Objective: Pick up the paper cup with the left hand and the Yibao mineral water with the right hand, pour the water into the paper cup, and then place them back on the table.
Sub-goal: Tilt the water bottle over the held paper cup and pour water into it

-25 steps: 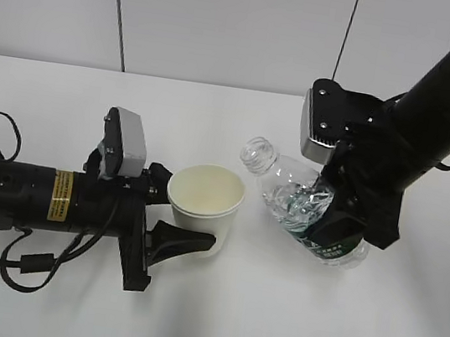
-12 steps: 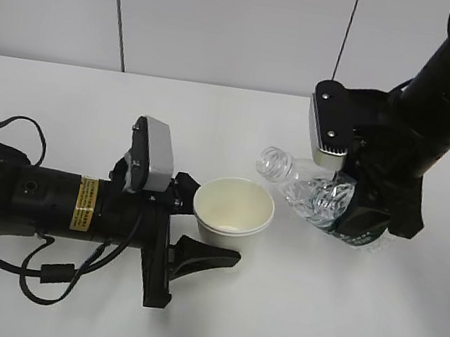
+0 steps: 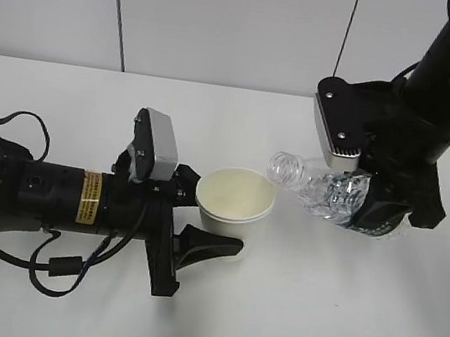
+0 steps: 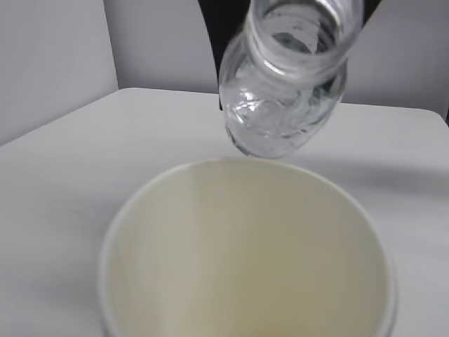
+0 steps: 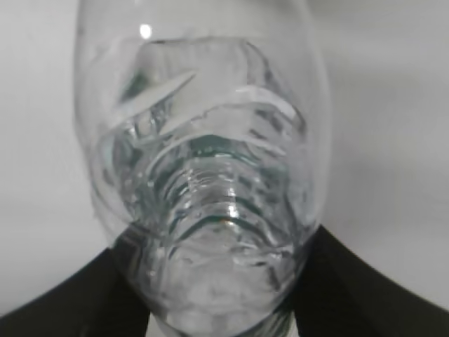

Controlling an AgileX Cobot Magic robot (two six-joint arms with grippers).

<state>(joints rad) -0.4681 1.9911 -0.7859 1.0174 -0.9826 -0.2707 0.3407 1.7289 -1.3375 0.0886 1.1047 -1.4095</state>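
White tabletop [image 3: 288, 314] under pale grey wall panels with dark seams.

Left hand [image 3: 199, 228], black with a yellow sticker and a grey camera box, lying low and horizontal, reaching rightward from the left edge. Jaws clamped around the lower wall of the paper cup [image 3: 234, 201], one finger [image 3: 209, 246] plainly visible along its near side. Cup upright, near the middle of the table, cream inside facing up; whether lifted off the surface or resting, cannot tell. From the left wrist, only the wide rim [image 4: 245, 168] and cream interior showing, no liquid discernible within.

Right hand [image 3: 371, 209], black without a sticker, coming down from the upper right. Jaws closed on the green-labelled lower body of the Yibao mineral water [image 3: 328, 190], held in the air and tipped nearly level. Open, capless neck [image 3: 282, 169] pointing left, just above and beside the cup's right rim, not touching it. Clear water [image 5: 203, 232] visible inside the ribbed body in the right wrist view, dark fingers [image 5: 63, 302] flanking the bottle at the bottom edge.
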